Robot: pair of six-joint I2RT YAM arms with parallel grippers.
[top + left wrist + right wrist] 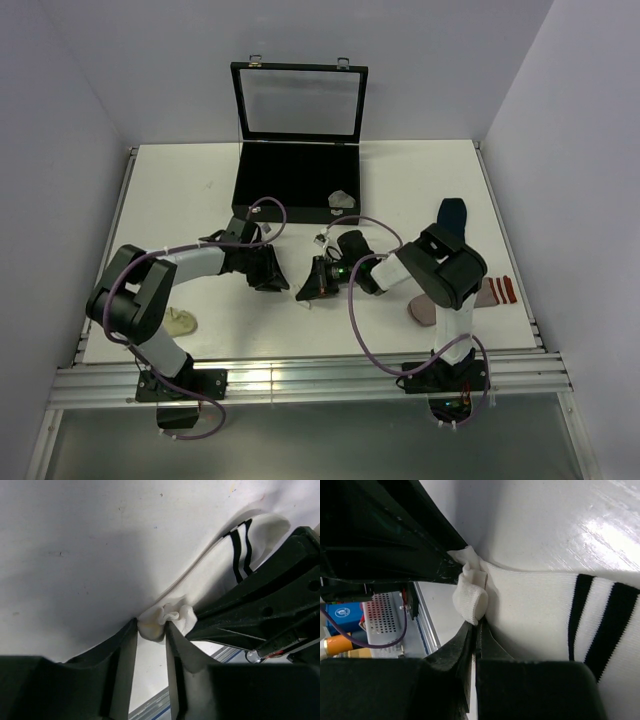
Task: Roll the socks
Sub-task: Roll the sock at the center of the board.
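A white sock with two black cuff stripes (220,565) lies stretched on the white table, and both grippers are at its bunched end. In the left wrist view my left gripper (152,625) is closing on the crumpled fabric. In the right wrist view my right gripper (476,626) pinches the same small roll of the white sock (530,610), its jaws pressed together. In the top view the left gripper (272,272) and right gripper (312,283) meet at the table's middle and hide that sock. A navy sock (452,214) lies at the right. A pinkish sock with red cuff stripes (495,291) lies by the right arm.
An open black case (300,185) with a raised glass lid stands at the back centre, with a small grey item (342,200) inside. A small pale sock (183,322) lies front left near the left arm's base. Walls close in on three sides.
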